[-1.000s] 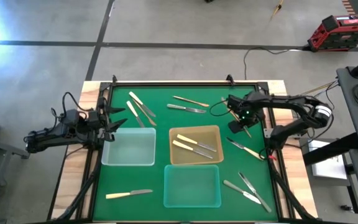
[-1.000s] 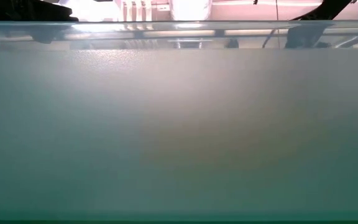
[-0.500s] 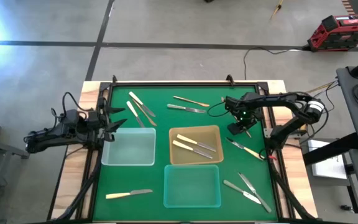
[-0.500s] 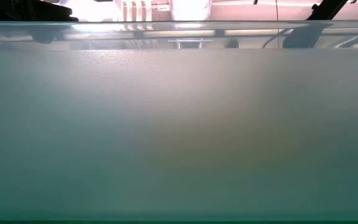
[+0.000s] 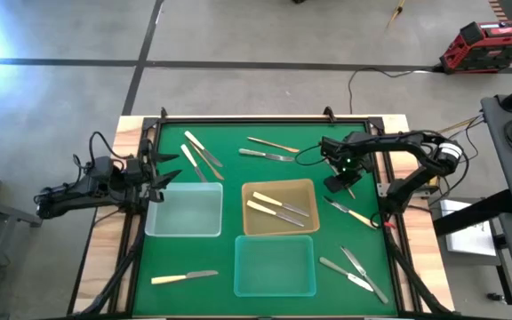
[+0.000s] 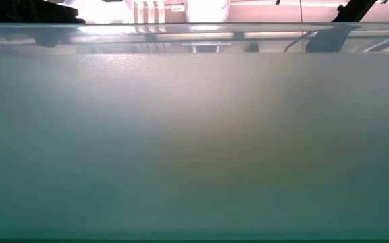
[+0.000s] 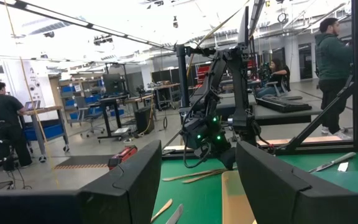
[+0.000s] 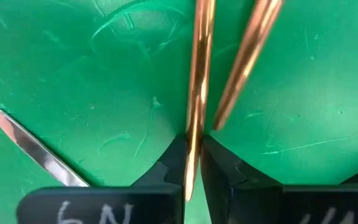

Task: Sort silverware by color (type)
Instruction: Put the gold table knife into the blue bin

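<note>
The silverware lies scattered on the green mat (image 5: 229, 240): cream-handled and silver pieces at the far left (image 5: 201, 153), far middle (image 5: 269, 149), right (image 5: 352, 213), near right (image 5: 354, 268) and near left (image 5: 185, 278). My right gripper (image 5: 340, 182) points steeply down at the mat's far right, shut on a copper piece (image 8: 199, 74). A second copper piece (image 8: 247, 62) lies right beside it, and a silver tip (image 8: 36, 152) is close by. My left gripper (image 7: 197, 180) waits open at the table's left edge (image 5: 163, 173). My right gripper pinches the copper piece's slim shaft (image 8: 193, 146) between its two fingertips (image 8: 176, 152), coming steeply from above. The shaft runs straight through the gap between the fingers and on across the mat. Whether it is off the mat, I cannot tell.
Three shallow trays stand mid-table: a clear one (image 5: 184, 210), an amber one (image 5: 302, 188) holding cream-handled pieces, and a teal one (image 5: 275, 266) near the front. A tray's translucent wall (image 6: 194, 135) fills the low view. People and workbenches show beyond the table.
My right gripper has sunk toward the mat at the far right, tipping more steeply downward, and its arm has stretched lower over the table. The left arm has kept still.
</note>
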You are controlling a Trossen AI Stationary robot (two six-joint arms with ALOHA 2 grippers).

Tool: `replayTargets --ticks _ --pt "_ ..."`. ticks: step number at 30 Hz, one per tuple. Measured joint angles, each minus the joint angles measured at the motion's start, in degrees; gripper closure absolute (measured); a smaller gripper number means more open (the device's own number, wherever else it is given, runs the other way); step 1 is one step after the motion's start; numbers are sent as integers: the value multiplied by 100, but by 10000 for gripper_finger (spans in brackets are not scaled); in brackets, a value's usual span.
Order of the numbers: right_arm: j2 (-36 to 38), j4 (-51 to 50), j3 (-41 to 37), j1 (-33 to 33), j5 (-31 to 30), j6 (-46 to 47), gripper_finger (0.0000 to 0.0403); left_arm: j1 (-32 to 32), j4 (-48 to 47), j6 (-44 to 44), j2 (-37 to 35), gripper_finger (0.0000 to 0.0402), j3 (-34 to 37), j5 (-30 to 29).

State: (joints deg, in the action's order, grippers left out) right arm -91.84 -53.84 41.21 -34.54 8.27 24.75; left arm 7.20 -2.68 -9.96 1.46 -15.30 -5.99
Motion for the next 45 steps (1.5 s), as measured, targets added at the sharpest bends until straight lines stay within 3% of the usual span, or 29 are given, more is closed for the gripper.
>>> replayTargets --ticks 6,13,23,27,31,39,45 --pt "314 41 -40 0 95 -36 387 2 0 0 2 209 1 -1" --pt "1352 -47 130 5 232 22 389 2 0 0 0 209 1 1" --pt "2905 612 292 291 1131 396 390 1 -1 -1 2 209 0 0" --pt "3331 1399 335 921 1516 577 390 1 0 0 0 209 0 -1" --pt "3554 2548 341 1872 1412 956 390 0 0 0 0 209 0 0" --pt "3269 4688 344 3942 233 1639 390 1 0 0 0 209 1 -1" --pt "2445 4979 581 5116 -423 1719 390 2 0 1 2 209 -1 -1"
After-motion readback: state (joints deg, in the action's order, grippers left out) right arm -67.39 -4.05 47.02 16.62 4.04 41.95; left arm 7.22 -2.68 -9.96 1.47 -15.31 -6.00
